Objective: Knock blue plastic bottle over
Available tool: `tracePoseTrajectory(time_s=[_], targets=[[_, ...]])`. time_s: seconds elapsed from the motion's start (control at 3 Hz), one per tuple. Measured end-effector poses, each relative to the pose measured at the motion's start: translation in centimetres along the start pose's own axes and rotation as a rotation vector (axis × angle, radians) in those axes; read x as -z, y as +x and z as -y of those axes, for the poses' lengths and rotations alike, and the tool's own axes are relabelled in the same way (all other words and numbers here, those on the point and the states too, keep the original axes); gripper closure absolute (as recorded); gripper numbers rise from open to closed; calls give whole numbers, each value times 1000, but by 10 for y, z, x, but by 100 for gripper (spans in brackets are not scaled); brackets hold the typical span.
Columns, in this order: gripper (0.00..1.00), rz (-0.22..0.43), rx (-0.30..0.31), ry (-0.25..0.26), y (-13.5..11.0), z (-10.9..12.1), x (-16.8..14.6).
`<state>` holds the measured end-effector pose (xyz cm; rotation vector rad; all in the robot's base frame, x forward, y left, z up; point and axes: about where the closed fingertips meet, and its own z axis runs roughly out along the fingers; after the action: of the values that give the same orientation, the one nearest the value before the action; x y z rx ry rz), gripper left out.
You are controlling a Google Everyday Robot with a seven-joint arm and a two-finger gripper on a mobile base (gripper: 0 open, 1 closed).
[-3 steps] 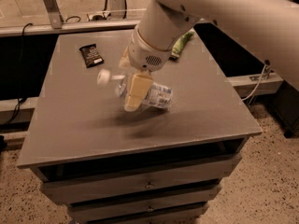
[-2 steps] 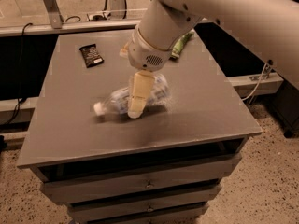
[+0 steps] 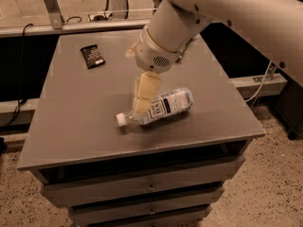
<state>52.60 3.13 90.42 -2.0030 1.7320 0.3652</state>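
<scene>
Grey matte tabletop (image 3: 71, 126) on a cabinet with stacked drawers (image 3: 151, 188) below its front edge, small knobs at the drawer centres. Small clear plastic water bottle with white screw cap and blue-and-white label, the blue plastic bottle (image 3: 168, 105), lies on its side on the top, a bit toward 5 o'clock from the table centre; cap end points to about 8 o'clock, base end to about 2 o'clock, and the full length rests on the surface. Cream two-finger gripper (image 3: 141, 109) hangs down from a round white wrist, low over the neck half of the bottle and overlapping it in this view; contact not certain. Gripper open wide. Thick white robot arm (image 3: 227, 13) comes in from the 1 o'clock corner and covers much of the far right part of the table. Small flat black rectangular packet (image 3: 93, 56) lies flat near the 10 o'clock corner, well apart from the bottle. Room: speckled stone-look floor (image 3: 265, 183) at 3 to 5 o'clock and along the front, and a pale low ledge (image 3: 71, 27) runs behind the table at 12 o'clock with a grey metal upright bracket (image 3: 49, 4) on it. Black cable (image 3: 21, 65) drops down at 9 o'clock, and a thin white cable (image 3: 258, 86) loops off the right side at 3 o'clock. Lighting dim and warm.
</scene>
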Motion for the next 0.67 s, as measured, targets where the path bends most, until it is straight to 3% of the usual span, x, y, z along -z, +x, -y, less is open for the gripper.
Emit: tracePoseTrajectory(time_s=[0.67], targets=[[0,123,-133,38,82,13,50]])
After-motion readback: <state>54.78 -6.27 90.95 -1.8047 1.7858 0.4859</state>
